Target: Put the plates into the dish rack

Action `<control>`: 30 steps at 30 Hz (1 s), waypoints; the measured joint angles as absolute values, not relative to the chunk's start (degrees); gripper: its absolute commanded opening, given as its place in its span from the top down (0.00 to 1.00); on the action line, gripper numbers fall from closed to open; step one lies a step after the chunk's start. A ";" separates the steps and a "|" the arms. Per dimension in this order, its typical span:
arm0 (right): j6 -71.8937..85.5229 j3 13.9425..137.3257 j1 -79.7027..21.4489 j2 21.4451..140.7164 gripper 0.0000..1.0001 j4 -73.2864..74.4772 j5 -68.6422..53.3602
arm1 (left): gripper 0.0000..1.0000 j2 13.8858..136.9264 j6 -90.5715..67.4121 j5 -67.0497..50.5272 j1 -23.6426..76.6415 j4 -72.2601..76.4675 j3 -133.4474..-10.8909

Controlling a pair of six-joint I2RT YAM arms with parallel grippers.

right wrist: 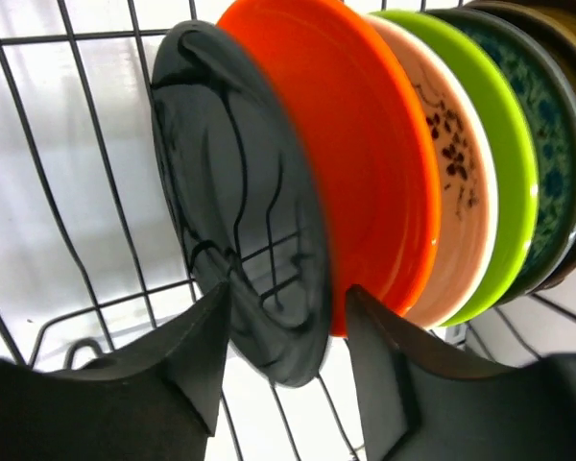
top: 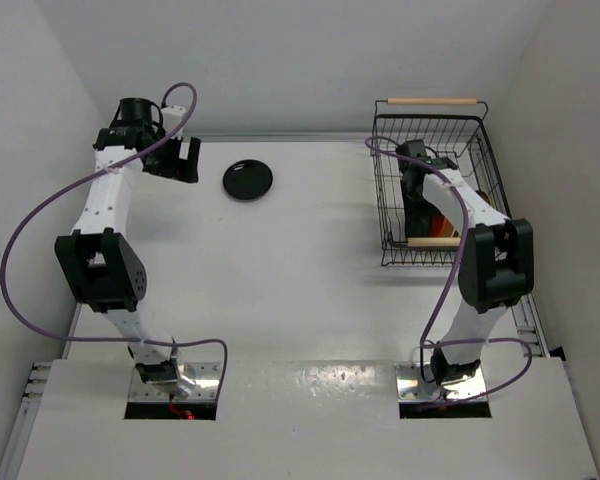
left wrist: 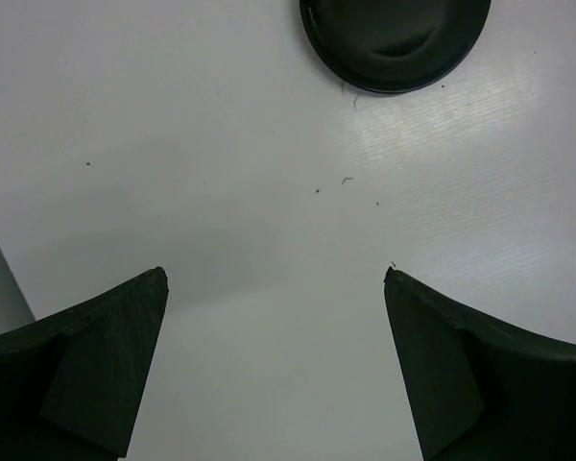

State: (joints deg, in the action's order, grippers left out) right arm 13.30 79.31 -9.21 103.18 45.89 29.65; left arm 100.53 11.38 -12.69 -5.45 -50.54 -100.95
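Observation:
One black plate [top: 248, 180] lies flat on the table at the back, also in the left wrist view [left wrist: 394, 38]. My left gripper [top: 187, 160] [left wrist: 276, 274] hovers just left of it, open and empty. The dish rack [top: 485, 150] stands at the back right with my right gripper [top: 420, 212] reaching down into it. Inside, plates stand on edge in a row: black [right wrist: 240, 192], orange-red [right wrist: 365, 154], cream patterned [right wrist: 451, 163], lime green [right wrist: 504, 144], blue-grey patterned [right wrist: 549, 144]. My right gripper [right wrist: 288, 293] straddles the black plate's lower edge, open, with a gap on the right side. That plate looks blurred.
The rack's wire wall [right wrist: 38, 192] stands just left of the black plate. Its wooden handles [top: 432, 101] run along the far and near ends. White walls enclose the table on three sides.

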 measured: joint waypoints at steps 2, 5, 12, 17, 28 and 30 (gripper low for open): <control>12.97 80.05 -8.99 103.18 0.43 46.61 29.63 | 0.00 101.73 11.44 -13.19 -5.45 -50.46 -100.95; 12.45 82.37 -8.75 103.13 0.41 47.55 29.69 | 0.00 104.66 11.46 -14.83 -5.45 -50.26 -100.95; 11.84 89.84 -8.75 100.55 0.30 50.22 29.82 | 0.00 115.92 8.47 -17.47 -3.84 -44.12 -101.12; 11.29 91.20 -9.78 94.98 0.30 51.16 29.82 | 0.00 127.39 3.27 -16.23 -1.83 -39.07 -106.69; 10.50 88.40 -16.12 82.89 0.30 51.07 30.44 | 0.50 140.44 -3.92 -16.93 0.16 -32.49 -119.74; 10.50 87.77 -16.34 81.54 0.30 51.05 30.76 | 0.65 140.88 -3.99 -18.06 1.15 -31.86 -119.72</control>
State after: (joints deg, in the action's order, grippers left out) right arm 10.50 87.77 -16.34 81.54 51.05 30.76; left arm 140.88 -3.99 -18.06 1.15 -31.86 -119.72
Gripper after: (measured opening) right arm 0.698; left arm 0.469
